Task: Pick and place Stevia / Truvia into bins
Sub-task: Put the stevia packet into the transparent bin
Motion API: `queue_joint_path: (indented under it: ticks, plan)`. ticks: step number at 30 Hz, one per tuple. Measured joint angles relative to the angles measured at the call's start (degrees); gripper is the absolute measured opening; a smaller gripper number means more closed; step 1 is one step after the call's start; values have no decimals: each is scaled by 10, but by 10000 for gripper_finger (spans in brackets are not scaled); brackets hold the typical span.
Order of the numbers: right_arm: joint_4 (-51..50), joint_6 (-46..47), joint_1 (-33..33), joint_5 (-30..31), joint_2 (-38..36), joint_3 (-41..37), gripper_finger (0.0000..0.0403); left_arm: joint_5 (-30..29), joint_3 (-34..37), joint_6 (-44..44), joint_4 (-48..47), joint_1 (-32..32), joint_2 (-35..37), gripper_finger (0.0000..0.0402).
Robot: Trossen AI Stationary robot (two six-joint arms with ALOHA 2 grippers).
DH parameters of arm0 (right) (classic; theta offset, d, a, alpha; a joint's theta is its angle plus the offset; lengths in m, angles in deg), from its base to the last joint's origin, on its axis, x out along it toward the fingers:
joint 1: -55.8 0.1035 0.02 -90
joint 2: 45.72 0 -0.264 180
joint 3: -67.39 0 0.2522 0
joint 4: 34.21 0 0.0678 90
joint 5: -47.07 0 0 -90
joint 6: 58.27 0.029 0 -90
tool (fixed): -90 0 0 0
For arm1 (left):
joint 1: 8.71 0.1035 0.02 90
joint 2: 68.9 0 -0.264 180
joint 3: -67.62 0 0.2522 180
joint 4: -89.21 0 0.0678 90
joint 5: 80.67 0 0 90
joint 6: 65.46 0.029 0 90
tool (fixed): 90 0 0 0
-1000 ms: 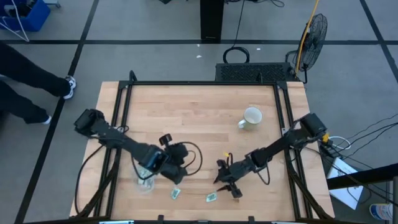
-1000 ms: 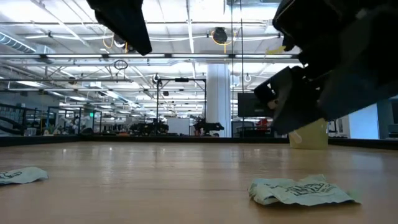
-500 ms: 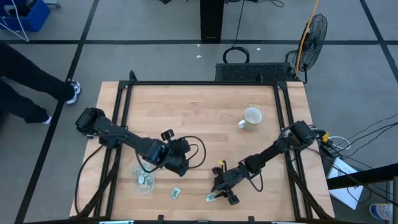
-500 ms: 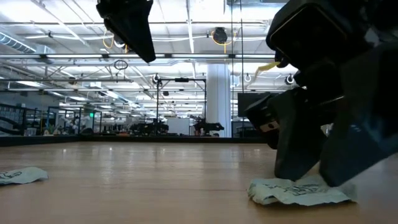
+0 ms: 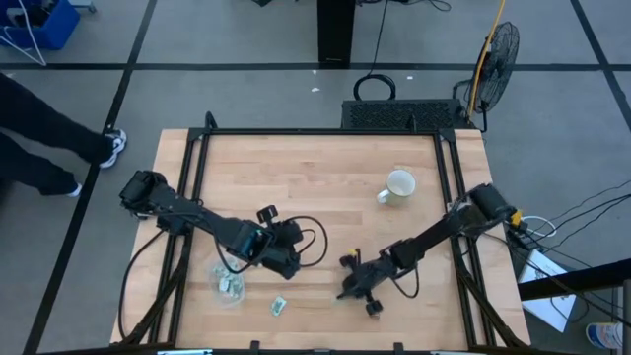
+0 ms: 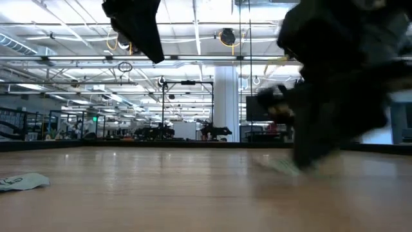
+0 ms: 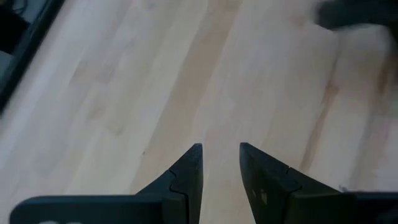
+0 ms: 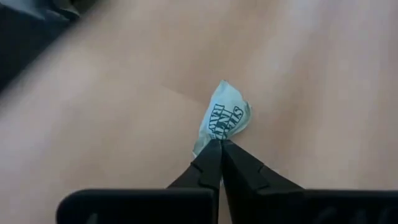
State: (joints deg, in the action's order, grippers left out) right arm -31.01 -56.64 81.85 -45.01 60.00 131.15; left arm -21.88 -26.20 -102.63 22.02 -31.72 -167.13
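Note:
A crumpled green-and-white Stevia packet (image 8: 224, 119) is in my right gripper (image 8: 219, 144), which is shut on it near the table's front edge, right of centre (image 5: 347, 290). Another packet (image 5: 279, 306) lies flat on the wood to its left, also seen low at the left (image 6: 19, 182). The clear bin (image 5: 230, 286) stands at the front left with packets inside. My left gripper (image 7: 221, 155) hovers open above bare wood just right of the bin (image 5: 284, 260), with nothing between its fingers. My right gripper pinches the packet's near edge (image 8: 213, 140) between its two fingertips, only at their free ends. The fingers slant down from the table's right side. The crumpled packet sticks out beyond the fingertips and appears lifted off the wood.
A cream mug (image 5: 399, 184) stands at the far right of the table. Black rails (image 5: 197, 168) frame the table's sides. A person's legs (image 5: 39, 128) show on the floor beyond the left edge. Bare wood lies between the two grippers.
My right gripper has come down on the packet near the front edge, shut on it and carried it up and a little toward the far edge. My left gripper has drawn only slightly away from the bin toward the far edge, staying open.

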Motion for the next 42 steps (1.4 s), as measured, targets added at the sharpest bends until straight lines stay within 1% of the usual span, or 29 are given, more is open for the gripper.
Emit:
queue_joint_path:
  ticks: [2, 4, 5, 6, 7, 8, 10, 12, 14, 19, 22, 24, 26, 29, 33, 35, 39, 42]
  plan:
    - [-39, -33, -13, 73, -49, 0, 4, 14, 0, 9, 30, 0, 0, 111]
    - [-78, -60, -29, 155, -98, 3, 3, 33, 0, 49, 70, 0, 0, 111]
    - [-98, -69, -39, 182, -118, 3, 2, 40, 0, 81, 92, 0, 0, 111]
    - [-115, -72, -51, 195, -134, 2, 2, 42, 0, 112, 115, -1, 0, 111]
    - [-127, -70, -63, 194, -148, 2, 2, 42, 0, 146, 136, -3, 0, 111]
    - [-136, -64, -77, 179, -161, 1, 2, 42, 0, 185, 155, -3, 0, 111]
    - [-134, -45, -107, 116, -176, 1, 2, 32, 0, 265, 184, -1, -5, 111]
    - [-137, -27, -131, 54, -181, 2, 1, 4, 0, 333, 201, 2, -11, 111]
    - [-142, -15, -149, 25, -180, 1, 1, -17, 1, 371, 210, 8, -17, 111]
    - [-146, -11, -181, 20, -181, 1, 1, -8, 0, 376, 221, 27, -48, 114]
    - [-143, -18, -195, 19, -181, 1, 1, -5, 1, 384, 196, 34, -67, 128]
    - [-138, -24, -206, 20, -181, 1, 1, -8, 0, 386, 204, 41, -84, 141]
    - [-129, -24, -216, 20, -181, 1, 1, -32, 0, 391, 194, 44, -98, 156]
    - [-118, -25, -230, 20, -181, 2, 1, -79, 0, 418, 208, 48, -115, 175]
    - [-112, -23, -244, 18, -181, 2, 1, -90, 0, 442, 220, 54, -128, 191]
    - [-113, -17, -248, 15, -181, 2, 1, -113, 1, 442, 217, 55, -131, 192]
    - [-114, 1, -253, -12, -181, 2, 1, -141, 0, 441, 223, 58, -133, 187]
    - [-109, 5, -253, -13, -181, 2, 1, -140, 0, 448, 233, 63, -133, 175]
